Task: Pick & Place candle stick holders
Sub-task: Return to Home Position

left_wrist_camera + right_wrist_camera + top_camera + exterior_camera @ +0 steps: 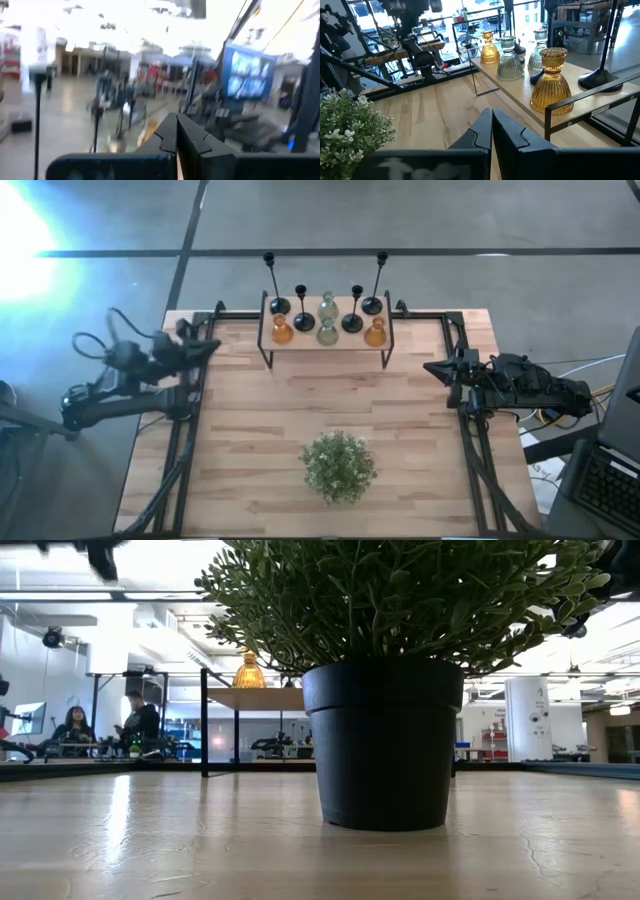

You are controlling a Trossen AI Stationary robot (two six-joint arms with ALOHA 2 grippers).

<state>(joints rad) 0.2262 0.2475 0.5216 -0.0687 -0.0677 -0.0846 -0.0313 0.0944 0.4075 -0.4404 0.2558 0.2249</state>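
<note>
1. High view shows all eight candle stick holders (pixel 328 308) standing on the shelf (pixel 305 342) at the far edge of the surface (pixel 250 420). Two tall black ones are at the back corners, with two short black ones inside them. Two pale green glass ones are in the middle, and an amber one is at each front end.
2. No holder lies on the surface itself. Only the potted plant (pixel 340 465) stands there, near the front middle.
3. By the surface's left edge, the left hand (pixel 212 344) is well apart from the shelf, its fingers pressed together on nothing.
4. By the right edge, the right hand (pixel 432 367) is likewise closed and empty.
5. The placing looks finished. Probably all that remains is for both arms to settle at rest.
</note>
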